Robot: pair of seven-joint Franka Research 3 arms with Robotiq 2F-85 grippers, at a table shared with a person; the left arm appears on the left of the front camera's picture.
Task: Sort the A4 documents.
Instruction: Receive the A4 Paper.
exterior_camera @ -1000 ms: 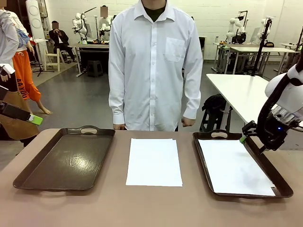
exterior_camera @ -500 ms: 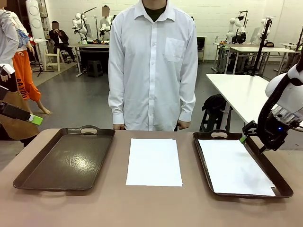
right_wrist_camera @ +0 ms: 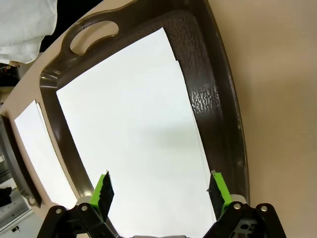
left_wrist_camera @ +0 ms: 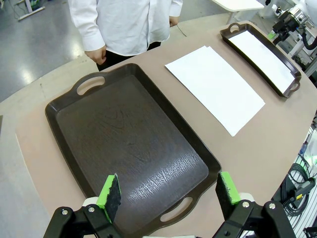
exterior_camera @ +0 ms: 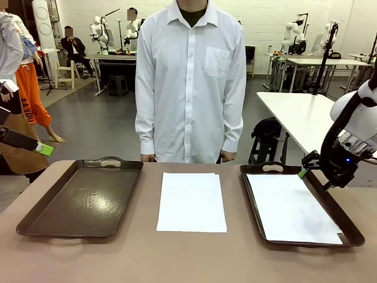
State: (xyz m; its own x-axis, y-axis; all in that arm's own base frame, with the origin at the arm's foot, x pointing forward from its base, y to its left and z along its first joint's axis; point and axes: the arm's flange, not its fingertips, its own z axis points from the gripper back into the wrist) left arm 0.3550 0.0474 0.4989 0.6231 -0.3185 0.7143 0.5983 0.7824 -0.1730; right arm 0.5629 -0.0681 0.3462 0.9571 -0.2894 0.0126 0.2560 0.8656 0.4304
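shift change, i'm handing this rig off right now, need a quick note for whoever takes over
Left gripper: open, holding nothing, above the left tray.
Right gripper: open, holding nothing, above the right tray.
A4 documents: a stack lies on the table between the trays; at least two sheets lie in the right tray.
Done: some sheets sorted right.
Left: the centre stack.

A4 documents (exterior_camera: 191, 202) lie between left tray (exterior_camera: 82, 200) and right tray (exterior_camera: 328, 206); further sheets (exterior_camera: 291, 209) lie inside it.

trays (left_wrist_camera: 129, 144): glossy, wood-grain plastic | A4 documents (exterior_camera: 191, 202): matt white paper | table (exterior_camera: 188, 256): smooth matt
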